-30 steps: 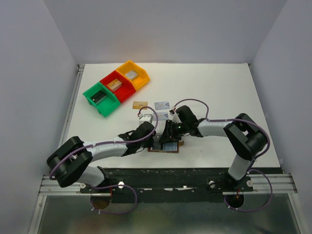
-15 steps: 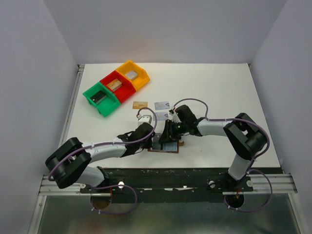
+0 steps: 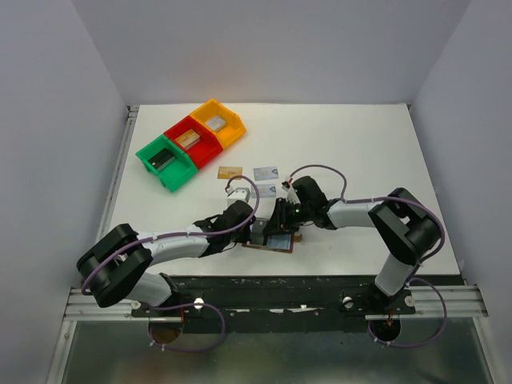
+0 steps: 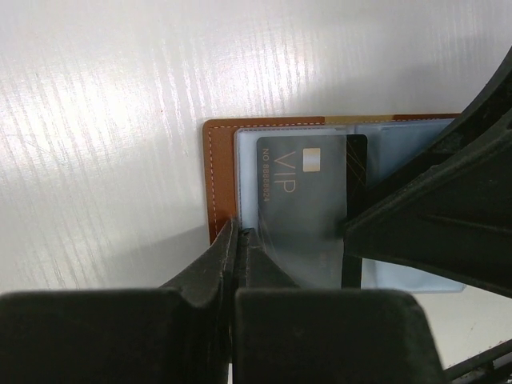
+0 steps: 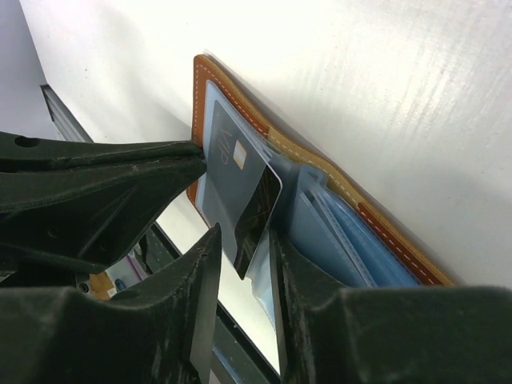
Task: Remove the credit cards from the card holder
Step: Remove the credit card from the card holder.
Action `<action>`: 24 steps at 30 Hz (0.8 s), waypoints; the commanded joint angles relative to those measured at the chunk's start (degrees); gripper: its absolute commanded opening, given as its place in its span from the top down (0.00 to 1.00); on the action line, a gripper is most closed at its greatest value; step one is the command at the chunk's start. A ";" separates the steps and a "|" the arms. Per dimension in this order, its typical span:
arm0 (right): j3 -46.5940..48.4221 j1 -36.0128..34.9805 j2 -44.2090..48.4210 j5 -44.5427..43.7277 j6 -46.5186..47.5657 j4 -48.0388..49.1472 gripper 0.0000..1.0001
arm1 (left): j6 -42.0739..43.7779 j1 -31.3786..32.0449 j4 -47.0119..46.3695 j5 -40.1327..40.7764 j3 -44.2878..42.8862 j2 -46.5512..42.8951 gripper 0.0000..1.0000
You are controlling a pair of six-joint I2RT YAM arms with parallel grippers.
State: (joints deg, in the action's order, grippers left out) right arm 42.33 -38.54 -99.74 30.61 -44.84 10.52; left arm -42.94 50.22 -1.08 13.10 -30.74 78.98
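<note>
From above, the left gripper (image 3: 258, 234) and right gripper (image 3: 280, 231) cover part of the card holder (image 3: 272, 246). Print on the loose cards (image 3: 266, 173) far of it is too small to read. From the left wrist, the right gripper hides the holder's right half. Whether it presses the black card (image 4: 308, 200) is unclear.
</note>
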 commanded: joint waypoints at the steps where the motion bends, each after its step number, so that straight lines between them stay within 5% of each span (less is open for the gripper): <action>1: -2.51 0.22 0.69 -3.54 -0.86 2.39 0.64 | -0.13 0.06 2.75 -1.33 1.56 1.79 1.00; 18: -4.00 0.84 2.71 -4.33 -3.32 6.61 1.00 | -0.30 0.06 1.96 -1.50 2.79 1.00 1.00; 24: -4.97 2.24 4.12 -4.24 -3.68 7.14 1.00 | -0.65 0.06 2.05 -1.33 3.06 0.82 1.00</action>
State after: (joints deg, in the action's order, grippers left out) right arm 38.44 -37.39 -97.51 28.18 -48.47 15.86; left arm -43.11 50.22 -2.92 13.06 -29.91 78.96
